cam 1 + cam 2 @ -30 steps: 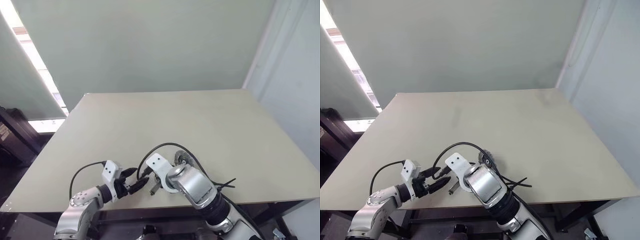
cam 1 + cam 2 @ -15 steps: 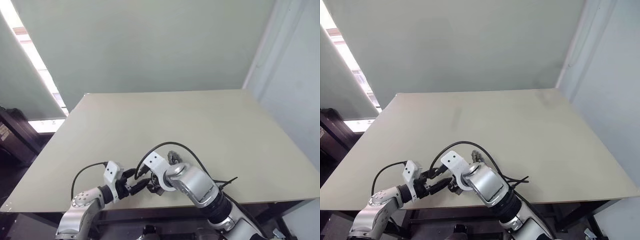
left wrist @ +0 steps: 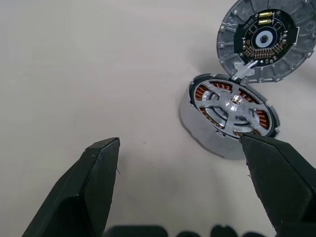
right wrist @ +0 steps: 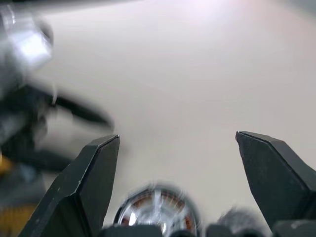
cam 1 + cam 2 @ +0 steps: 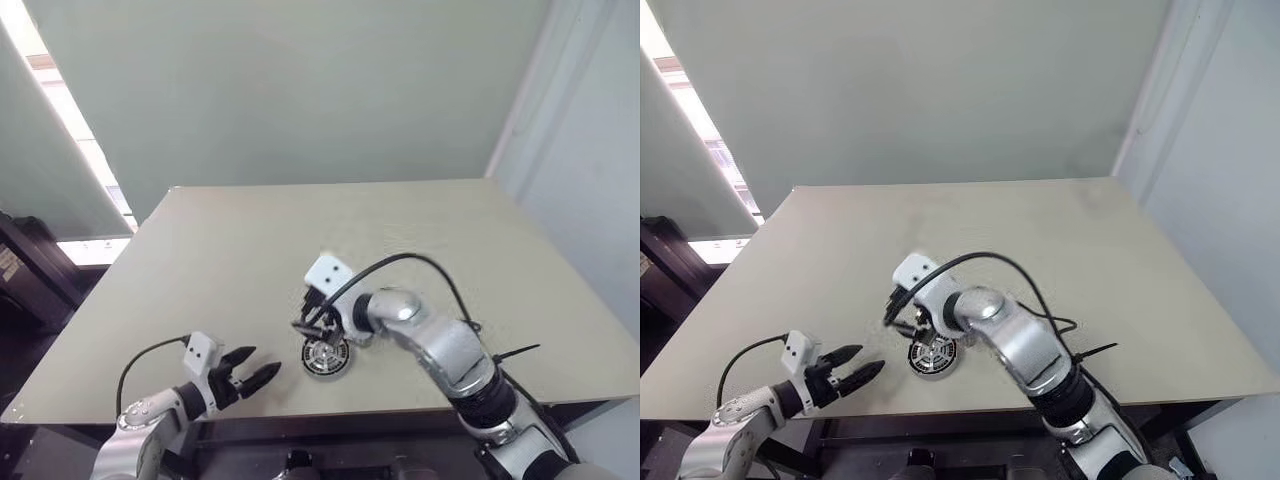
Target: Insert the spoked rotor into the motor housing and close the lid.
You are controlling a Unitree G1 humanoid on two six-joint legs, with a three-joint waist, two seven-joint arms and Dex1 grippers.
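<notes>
My right pincer (image 5: 312, 325) hangs over the motor housing (image 3: 228, 114), fingers spread wide and empty. My left pincer (image 5: 250, 376) sits low near the bench (image 5: 420, 240) front edge, also spread apart with nothing between its fingers, just left of the housing.

In the left wrist view the spoked rotor (image 3: 232, 105) looks seated inside the housing, copper windings showing through the gaps between the spokes. The lid (image 3: 266, 39) is not on; it stands tilted open, inner side showing, touching the housing rim at a small silver tab. I can't tell whether that tab is a hinge or just contact.

My guess at what's left: closing the lid.

Risks as I see them:
- Lid is thin and tilted up off the bench, so a fingertip may skid off its ridged rim and shove it away instead of closing it.
- It touches the housing, so any push on the lid can drag or tip the housing and unseat the rotor.
- If the rotor sits slightly cocked, the lid won't close flush; I can't confirm it's level.
- Both pincers are close to one small part, so they could collide.
- Housing is near the front edge, so a nudge toward me could push it off.
</notes>
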